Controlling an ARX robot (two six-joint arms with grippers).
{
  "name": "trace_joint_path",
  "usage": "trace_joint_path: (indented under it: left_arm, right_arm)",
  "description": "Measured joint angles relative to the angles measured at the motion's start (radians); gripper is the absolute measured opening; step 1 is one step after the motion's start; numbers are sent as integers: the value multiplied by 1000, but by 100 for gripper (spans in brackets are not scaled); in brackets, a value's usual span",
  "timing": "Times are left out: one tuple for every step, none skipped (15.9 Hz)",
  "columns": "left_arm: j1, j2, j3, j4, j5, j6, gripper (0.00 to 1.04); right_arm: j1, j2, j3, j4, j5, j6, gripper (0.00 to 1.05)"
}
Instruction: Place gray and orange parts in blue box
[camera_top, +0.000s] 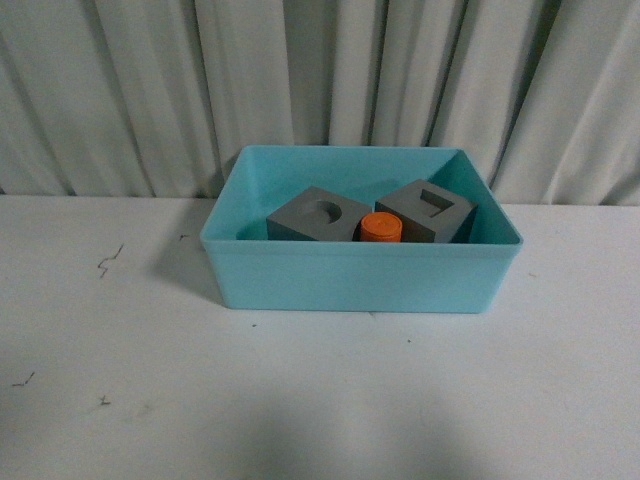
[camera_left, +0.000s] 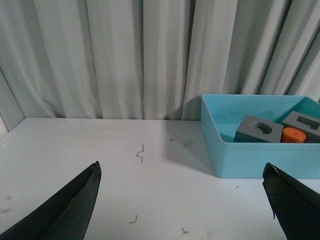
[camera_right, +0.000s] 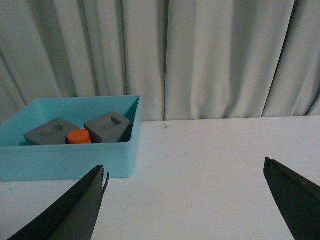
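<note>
The blue box (camera_top: 360, 275) stands at the middle of the white table. Inside it lie a gray cube with a round recess (camera_top: 318, 216), a gray cube with a rectangular recess (camera_top: 428, 210) and, between them, the orange cylinder (camera_top: 381, 228). Neither arm shows in the front view. In the left wrist view my left gripper (camera_left: 182, 172) is open over bare table, to the left of the box (camera_left: 255, 157), well apart from it. In the right wrist view my right gripper (camera_right: 185, 172) is open over bare table to the right of the box (camera_right: 70, 160). Both hold nothing.
A pleated grey-white curtain (camera_top: 320, 80) hangs behind the table's far edge. Small dark scuff marks (camera_top: 108, 262) dot the white tabletop (camera_top: 320, 400) left of the box.
</note>
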Motion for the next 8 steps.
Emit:
trace_joint_path:
  left_arm:
    - [0, 0, 0, 0, 0, 0, 98]
    - [0, 0, 0, 0, 0, 0, 98]
    - [0, 0, 0, 0, 0, 0, 98]
    - [0, 0, 0, 0, 0, 0, 98]
    - [0, 0, 0, 0, 0, 0, 98]
    - [0, 0, 0, 0, 0, 0, 98]
    - [0, 0, 0, 0, 0, 0, 98]
    - [0, 0, 0, 0, 0, 0, 98]
  right_arm:
    - [0, 0, 0, 0, 0, 0, 98]
    - [0, 0, 0, 0, 0, 0, 98]
    - [0, 0, 0, 0, 0, 0, 98]
    - [0, 0, 0, 0, 0, 0, 98]
    - [0, 0, 0, 0, 0, 0, 98]
    - [0, 0, 0, 0, 0, 0, 98]
    - [0, 0, 0, 0, 0, 0, 98]
    - [0, 0, 0, 0, 0, 0, 98]
